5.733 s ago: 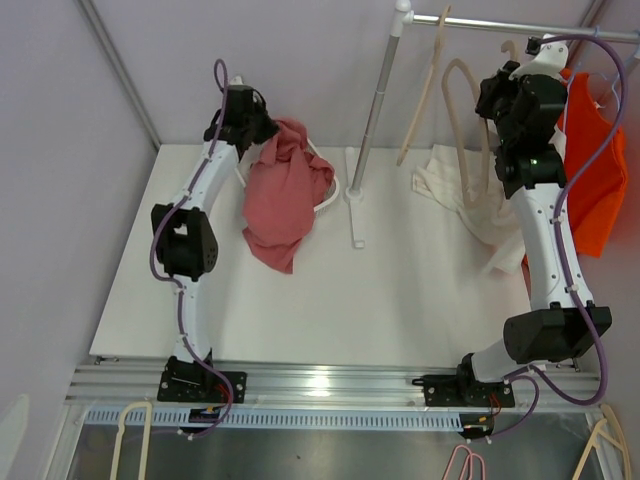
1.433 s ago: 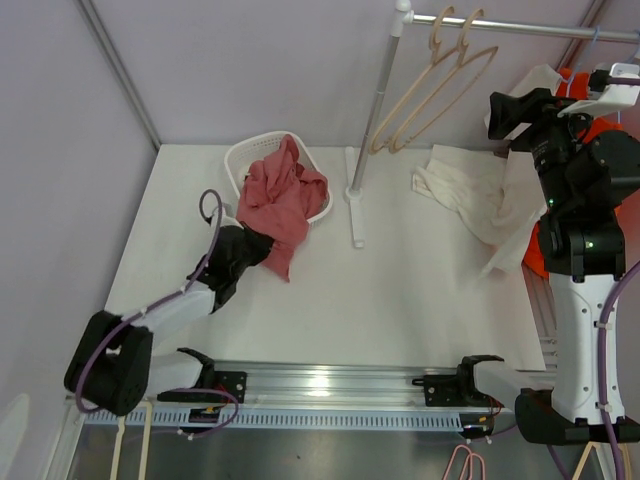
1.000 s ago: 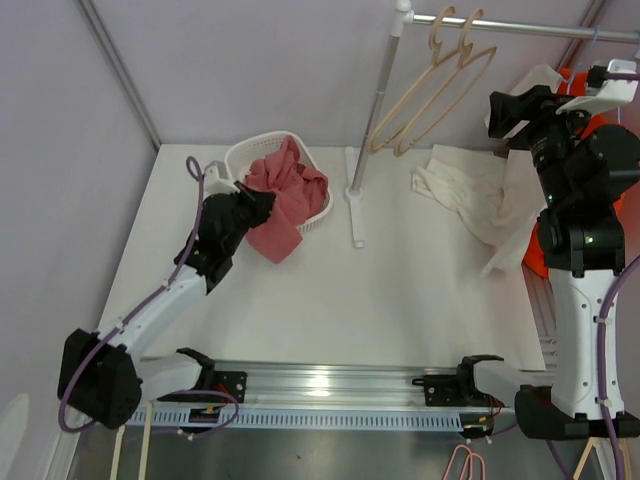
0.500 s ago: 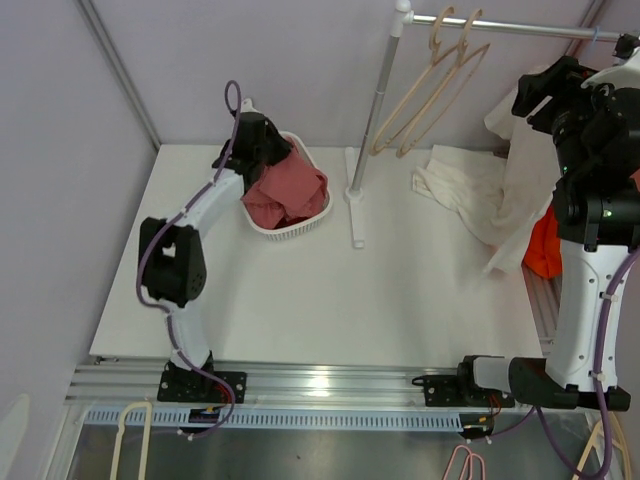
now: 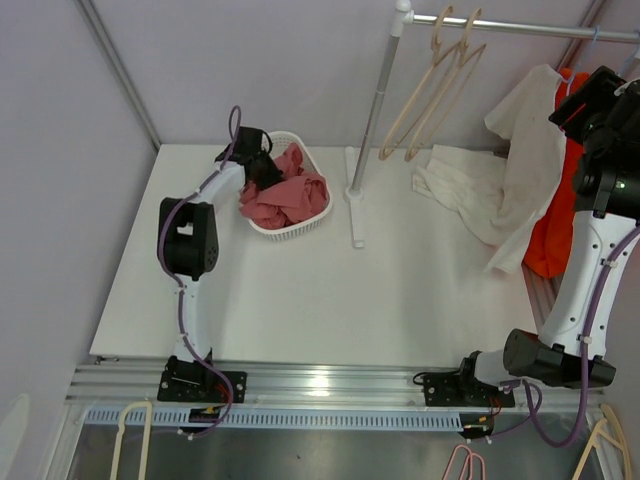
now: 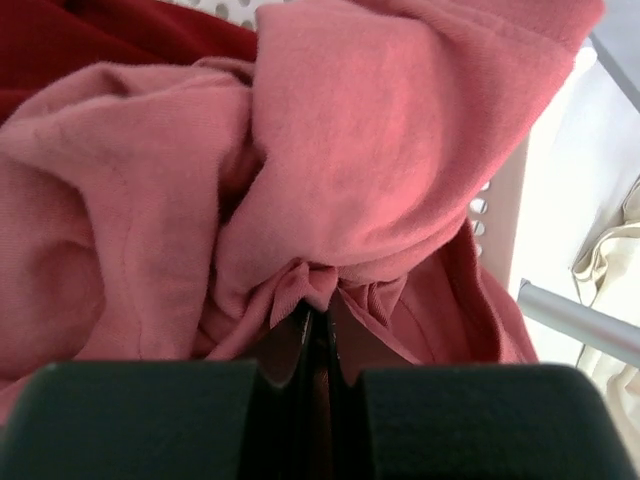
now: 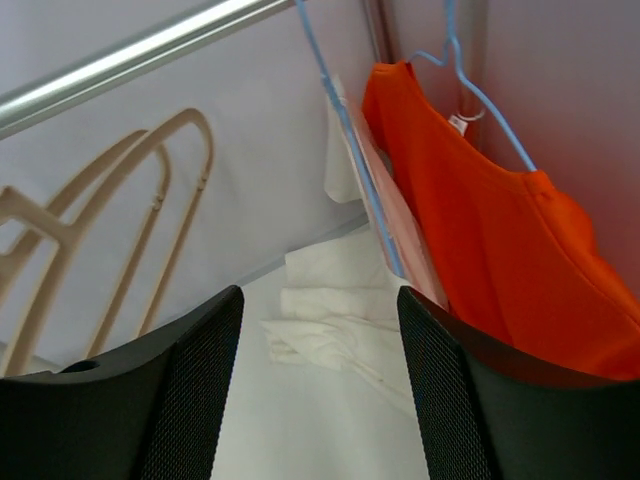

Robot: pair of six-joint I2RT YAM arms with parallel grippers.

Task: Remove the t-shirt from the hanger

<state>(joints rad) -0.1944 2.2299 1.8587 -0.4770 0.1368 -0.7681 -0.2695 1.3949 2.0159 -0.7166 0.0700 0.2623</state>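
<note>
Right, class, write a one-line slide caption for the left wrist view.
Left pincer shut on a fold of the pink t-shirt bunched in the white basket.

**Our two arms: white links, black joints**

We see the left arm (image 5: 187,238) and the right arm (image 5: 590,265) built alike: white links between bulky black joint housings, each trailed by a purple cable (image 5: 178,300). Black base plates (image 5: 200,382) anchor them. A green light (image 5: 618,184) glows on the right arm. The left claw (image 6: 312,340) has dark fingers (image 6: 285,352), and the right claw (image 7: 320,390) has black, finely dimpled pads (image 7: 190,400).

Plain pink shirt (image 5: 290,195), white basket (image 5: 290,229), orange t-shirt (image 7: 480,250), hanger (image 7: 347,130) seemingly pale blue.
</note>
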